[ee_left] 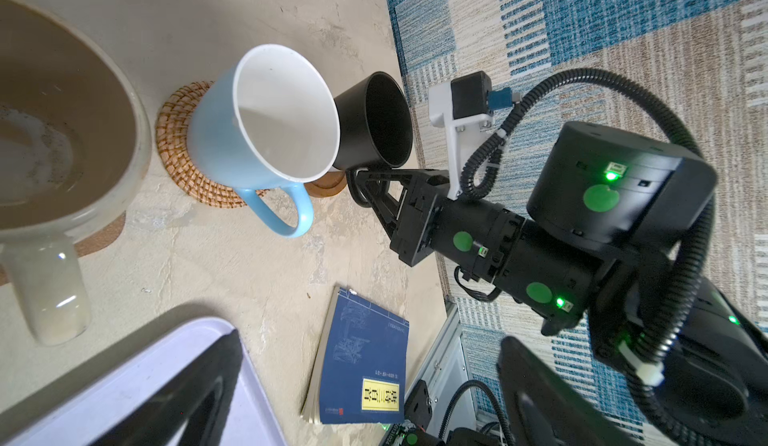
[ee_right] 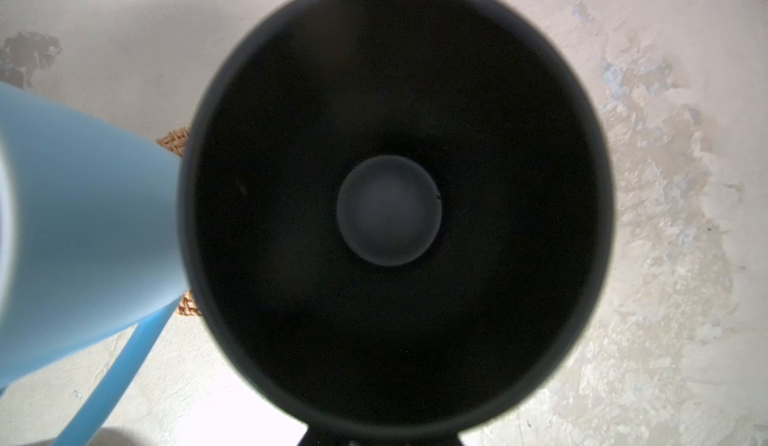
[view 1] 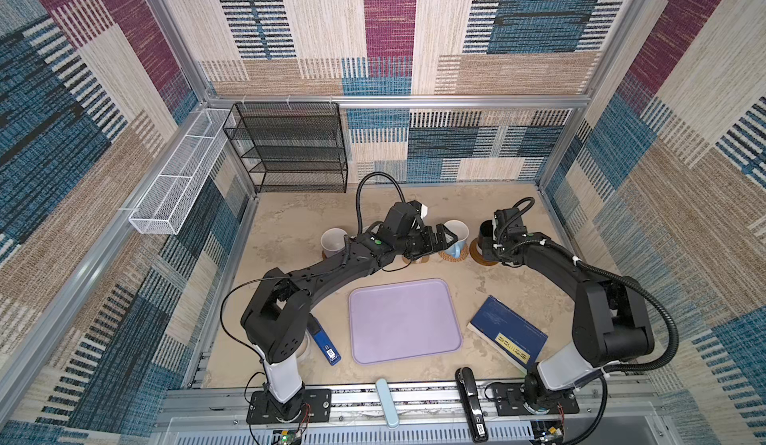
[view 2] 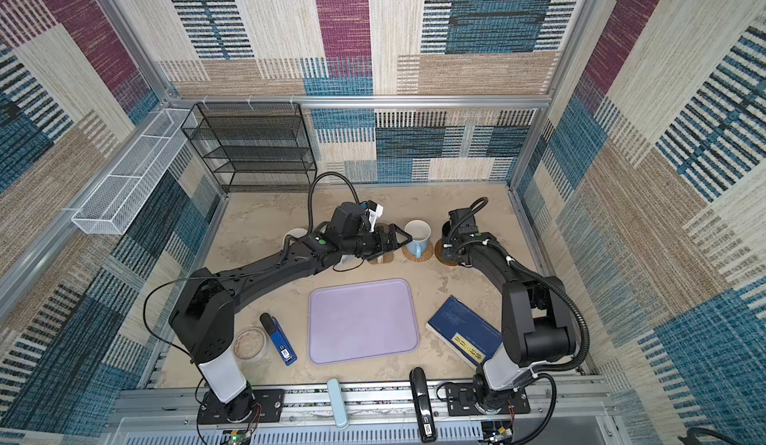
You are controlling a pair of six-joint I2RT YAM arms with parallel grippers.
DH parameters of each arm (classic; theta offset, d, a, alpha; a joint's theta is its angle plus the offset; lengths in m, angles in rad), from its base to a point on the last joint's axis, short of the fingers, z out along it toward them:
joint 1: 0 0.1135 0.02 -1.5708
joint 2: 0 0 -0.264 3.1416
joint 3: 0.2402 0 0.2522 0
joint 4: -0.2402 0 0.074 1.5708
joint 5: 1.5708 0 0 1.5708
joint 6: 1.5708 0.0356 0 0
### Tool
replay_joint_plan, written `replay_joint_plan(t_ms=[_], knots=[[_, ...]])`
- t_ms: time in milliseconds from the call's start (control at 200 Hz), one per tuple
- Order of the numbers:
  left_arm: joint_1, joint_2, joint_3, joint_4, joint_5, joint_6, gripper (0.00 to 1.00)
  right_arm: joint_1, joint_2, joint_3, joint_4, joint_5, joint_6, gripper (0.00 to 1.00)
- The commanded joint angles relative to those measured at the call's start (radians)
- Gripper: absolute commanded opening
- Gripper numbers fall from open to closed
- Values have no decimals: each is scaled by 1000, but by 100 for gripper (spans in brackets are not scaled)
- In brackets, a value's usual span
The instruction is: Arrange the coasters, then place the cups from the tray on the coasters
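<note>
The lavender tray (view 1: 404,320) (view 2: 360,320) lies bare at the front middle. At the back, a light blue cup (view 1: 456,233) (ee_left: 257,132) stands on a woven rattan coaster (view 1: 463,255) (ee_left: 183,165). Right of it a black cup (view 1: 485,231) (ee_right: 395,199) stands on a brown wooden coaster (view 1: 481,260) (ee_left: 328,185), with my right gripper (view 1: 494,250) (ee_left: 358,178) shut on its near side. My left gripper (view 1: 449,238) (view 2: 401,238) hangs open just left of the blue cup, holding nothing. A beige cup (ee_left: 62,132) and a white cup (view 1: 333,242) stand farther left.
A dark blue book (view 1: 507,333) lies right of the tray. A blue marker-like item (view 1: 325,341) and a clear dish (view 2: 250,343) lie to its left. A black wire rack (view 1: 286,146) and a white mesh basket (view 1: 178,177) stand at the back left.
</note>
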Motion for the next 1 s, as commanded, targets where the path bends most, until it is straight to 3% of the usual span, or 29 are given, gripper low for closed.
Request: replay_joint_plan(t_ms=[0,175,301,431,736,997], knots=[[1,-9,-4,25,3,14,99,0,-5,11,10,-9,2,8],[1,-4,-1,25,2,14,98,0,-4,19,-18,-12,-2,17],[1,5,1,35,14,7,98,0,10,21,-28,-3,-1,32],[0,5,-1,38,22,4,98,0,14,36,-63,13,22,39],[2,-33,-33,35,-6,10,98,0,-14,34,-63,51,33,43],[8,-188,-160,26,-118,50,98,0,-124,9,-38,12,62,48]])
